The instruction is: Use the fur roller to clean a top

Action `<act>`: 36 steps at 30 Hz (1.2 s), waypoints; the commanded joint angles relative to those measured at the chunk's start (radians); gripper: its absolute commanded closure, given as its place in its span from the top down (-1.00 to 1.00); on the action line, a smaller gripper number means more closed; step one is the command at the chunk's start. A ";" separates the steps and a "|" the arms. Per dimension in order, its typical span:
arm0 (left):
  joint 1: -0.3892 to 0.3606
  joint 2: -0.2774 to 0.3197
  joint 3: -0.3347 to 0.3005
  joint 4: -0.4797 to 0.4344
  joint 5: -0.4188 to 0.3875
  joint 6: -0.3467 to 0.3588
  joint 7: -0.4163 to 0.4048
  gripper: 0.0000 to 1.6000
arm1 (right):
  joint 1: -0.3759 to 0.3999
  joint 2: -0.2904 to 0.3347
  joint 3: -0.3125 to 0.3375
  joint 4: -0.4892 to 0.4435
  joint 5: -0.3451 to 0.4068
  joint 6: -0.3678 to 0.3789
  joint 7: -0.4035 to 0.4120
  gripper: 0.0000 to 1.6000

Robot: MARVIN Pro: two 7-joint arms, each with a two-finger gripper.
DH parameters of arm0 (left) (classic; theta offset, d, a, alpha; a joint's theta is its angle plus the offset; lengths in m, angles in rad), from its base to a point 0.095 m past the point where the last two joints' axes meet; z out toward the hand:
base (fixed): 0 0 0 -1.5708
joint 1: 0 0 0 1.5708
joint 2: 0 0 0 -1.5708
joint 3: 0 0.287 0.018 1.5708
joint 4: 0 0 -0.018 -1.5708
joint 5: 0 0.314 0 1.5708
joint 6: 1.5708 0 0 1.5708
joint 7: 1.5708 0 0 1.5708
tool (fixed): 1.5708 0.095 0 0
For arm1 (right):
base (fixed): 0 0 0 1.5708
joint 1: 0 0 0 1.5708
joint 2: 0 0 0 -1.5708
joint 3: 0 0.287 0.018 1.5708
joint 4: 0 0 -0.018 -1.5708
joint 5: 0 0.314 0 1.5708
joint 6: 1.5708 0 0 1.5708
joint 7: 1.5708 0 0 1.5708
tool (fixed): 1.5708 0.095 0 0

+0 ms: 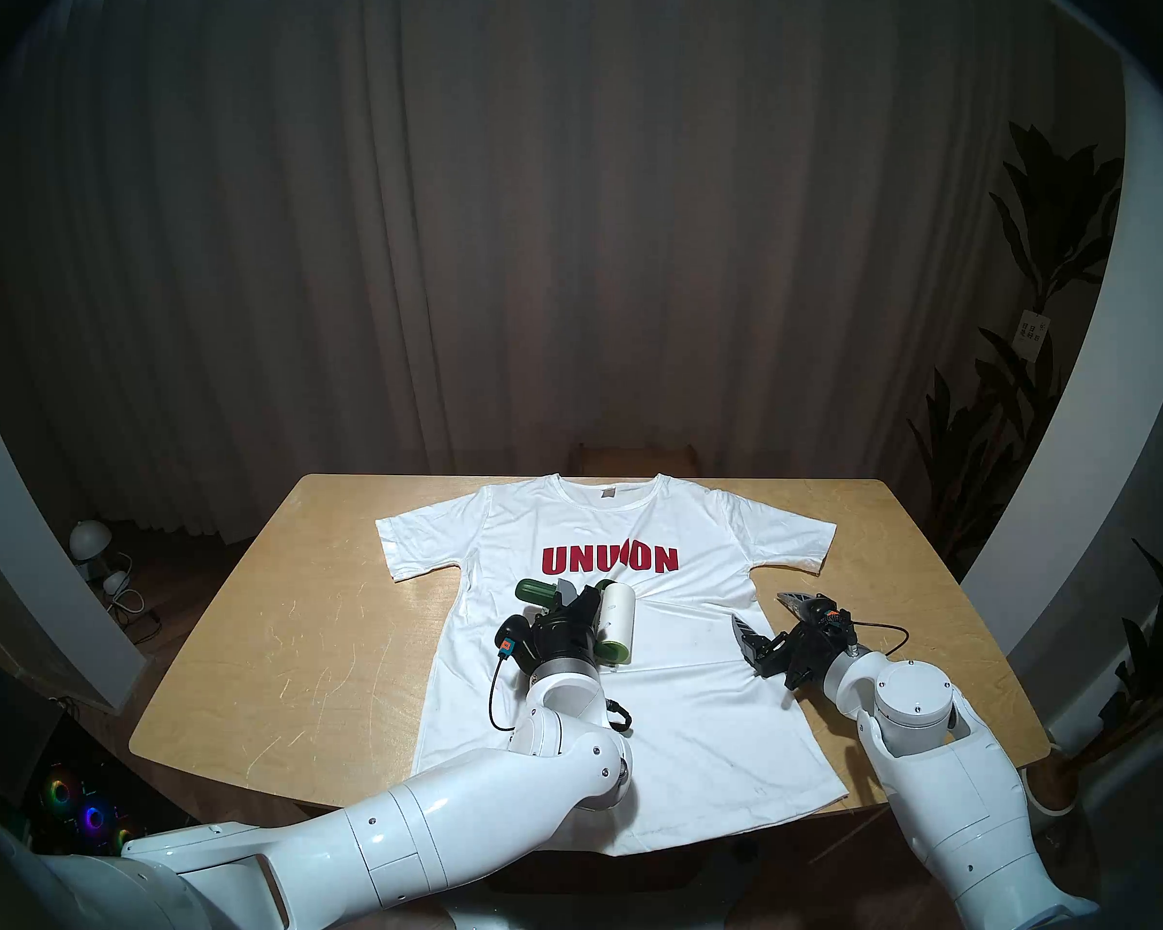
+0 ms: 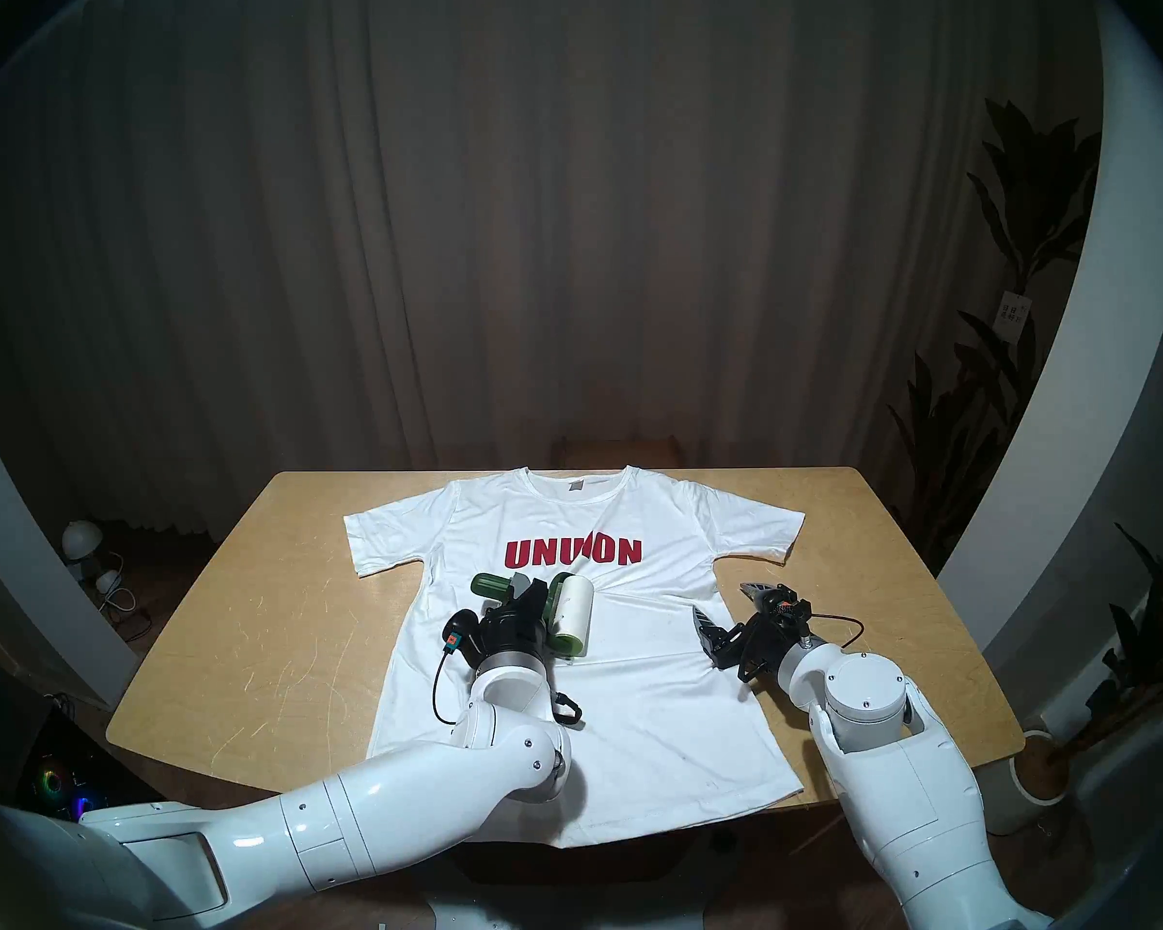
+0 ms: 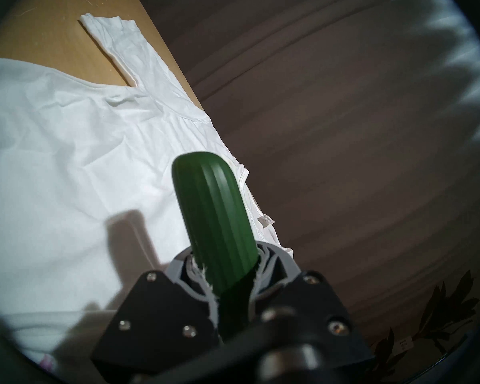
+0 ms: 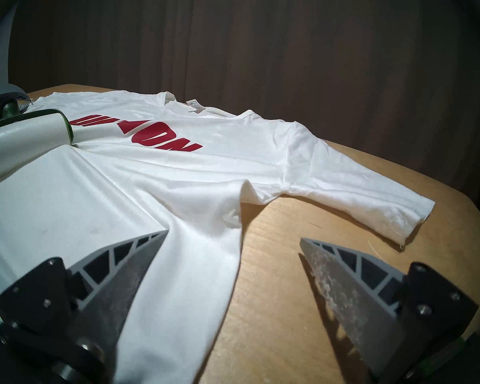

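The top (image 1: 606, 573), a white short-sleeved T-shirt, lies flat on the bench (image 1: 283, 613) with its collar at the far edge. Bold red capitals across the chest read "UNUION"; a fold crosses the middle letters. A small grey label (image 1: 607, 510) sits inside the neck; its print is too small to read.

My left gripper (image 1: 575, 596) is closed on the dark green ribbed handle of the fur roller (image 1: 616, 616). In the left wrist view the handle (image 3: 216, 225) projects forward from between the fingers. The white sticky roll lies on the shirt front just below the lettering, immediately to the right of the gripper, its axis running roughly front to back.

My right gripper (image 1: 767, 616) holds nothing and its fingers are spread wide. It sits low at the right side seam of the shirt below the sleeve: the left finger (image 4: 117, 267) rests on the fabric, the right finger (image 4: 352, 278) is over bare bench beside the seam
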 commanded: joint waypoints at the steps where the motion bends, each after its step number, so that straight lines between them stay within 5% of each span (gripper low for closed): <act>1: 0.081 0.059 -0.022 -0.003 -0.053 -0.023 -0.064 -1.00 | -0.058 0.014 0.002 0.035 -0.032 0.012 -0.028 1.00; 19: 0.136 0.139 -0.054 0.005 -0.101 -0.023 -0.416 -1.00 | -0.053 0.003 -0.018 0.037 -0.049 -0.002 -0.072 1.00; 36: 0.163 0.133 -0.196 0.019 -0.340 0.042 -0.461 -1.00 | -0.060 0.007 -0.035 0.011 -0.057 0.018 -0.132 1.00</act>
